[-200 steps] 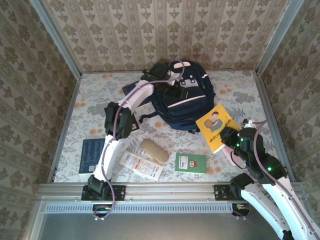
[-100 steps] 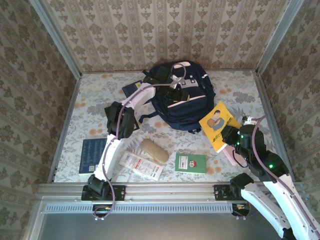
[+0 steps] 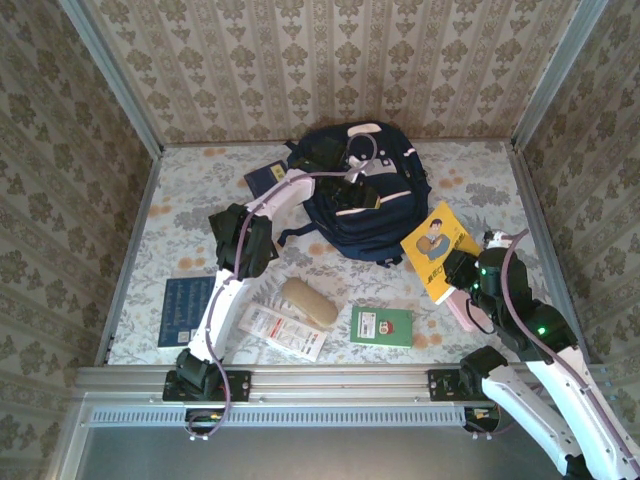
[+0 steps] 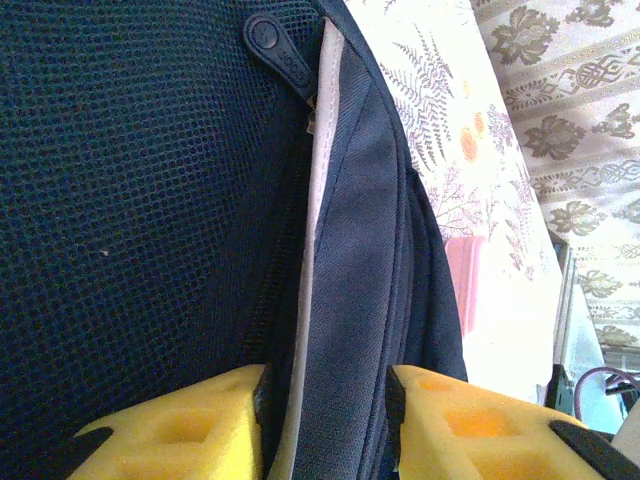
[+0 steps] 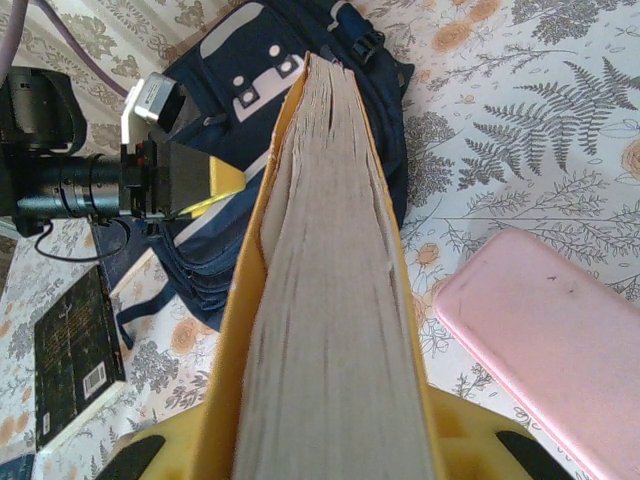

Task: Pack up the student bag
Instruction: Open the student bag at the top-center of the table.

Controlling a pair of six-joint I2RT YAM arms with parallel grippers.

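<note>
Floral tabletop [image 3: 190,215], upper centre of frame: left gripper [image 4: 325,405] is closing around a trimmed seam of the student bag [image 3: 385,218], likely the firmest hold on its limp fabric; right gripper [image 5: 330,450] clamps a yellow book [image 5: 320,250].

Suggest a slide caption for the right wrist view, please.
Right gripper clamps a yellow book, page edges up, facing the navy student bag.

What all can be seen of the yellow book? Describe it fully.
The yellow book is a thick softcover with a drawn figure and dark lettering on its cover. Its cream page edges face the right wrist camera. The right gripper is shut on it, holding it tilted, just right of the student bag.
</note>
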